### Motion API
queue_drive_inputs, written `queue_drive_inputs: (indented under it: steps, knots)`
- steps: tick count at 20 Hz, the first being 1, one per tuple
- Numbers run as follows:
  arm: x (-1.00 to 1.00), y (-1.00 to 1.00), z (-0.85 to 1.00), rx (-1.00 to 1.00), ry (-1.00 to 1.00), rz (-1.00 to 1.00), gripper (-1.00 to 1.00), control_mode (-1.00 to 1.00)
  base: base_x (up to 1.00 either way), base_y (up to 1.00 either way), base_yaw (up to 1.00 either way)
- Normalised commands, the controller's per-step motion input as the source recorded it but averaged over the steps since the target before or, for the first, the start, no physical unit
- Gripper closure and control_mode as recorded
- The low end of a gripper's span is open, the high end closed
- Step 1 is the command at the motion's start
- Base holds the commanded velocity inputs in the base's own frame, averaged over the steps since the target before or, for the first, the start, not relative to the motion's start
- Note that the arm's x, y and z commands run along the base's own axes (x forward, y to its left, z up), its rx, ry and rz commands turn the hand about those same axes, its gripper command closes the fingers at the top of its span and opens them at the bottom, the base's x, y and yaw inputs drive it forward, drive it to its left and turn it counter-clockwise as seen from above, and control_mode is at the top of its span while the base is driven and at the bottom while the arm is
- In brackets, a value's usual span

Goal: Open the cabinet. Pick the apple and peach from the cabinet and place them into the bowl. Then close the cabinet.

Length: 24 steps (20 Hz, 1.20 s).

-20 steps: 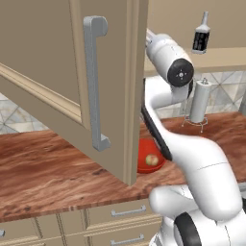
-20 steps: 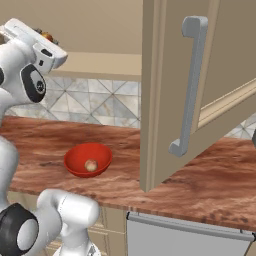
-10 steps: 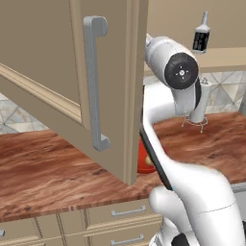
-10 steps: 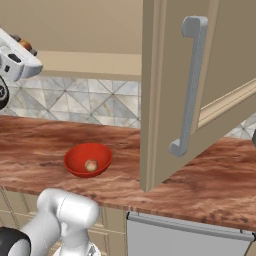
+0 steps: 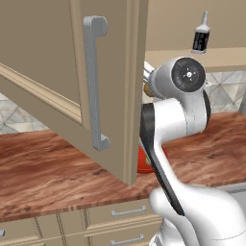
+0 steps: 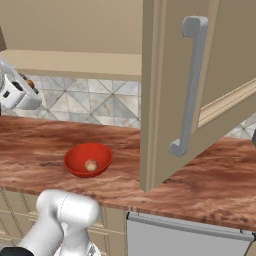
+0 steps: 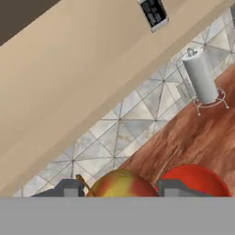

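A red-and-yellow apple point(image 7: 120, 183) with a short brown stem sits clamped between the two dark finger tips of the gripper point(image 7: 120, 188) in the hand view, the glossy red bowl point(image 7: 198, 180) lying on the brown marbled counter point(image 7: 183, 142) just beyond it at about 3 o'clock, with a paper-towel holder point(image 7: 200, 82) standing farther off at 1 o'clock. The right base view looks into the bowl point(image 6: 88, 159), where a small pale peach point(image 6: 90, 165) already rests, and catches the hand at the frame's 9 o'clock edge. From the left base view, the open beige cabinet point(image 5: 67, 81) door and the arm hide nearly all of the bowl, while a dark bottle point(image 5: 201, 36) stands on the shelf at 1 o'clock
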Motion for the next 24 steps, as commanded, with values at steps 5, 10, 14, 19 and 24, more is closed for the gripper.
queue_drive_inputs:
  steps: [5, 10, 14, 19, 24]
  knots:
    - [0.44, -0.09, -1.00, 0.12, 0.33, 0.00, 1.00, -1.00, 0.00, 0.00, 0.00]
    - [0.45, -0.14, -1.00, 0.07, 0.33, 0.00, 1.00, -1.00, 0.00, 0.00, 0.00]
    - [0.31, -0.14, -1.00, 0.08, 0.24, 0.00, 1.00, -1.00, 0.00, 0.00, 0.00]
    - [0.19, -0.13, -1.00, 0.02, 0.16, 0.00, 1.00, -1.00, 0.00, 0.00, 0.00]
    - [0.32, -0.09, -0.90, 0.05, 0.03, 0.00, 1.00, -1.00, 0.00, 0.00, 0.00]
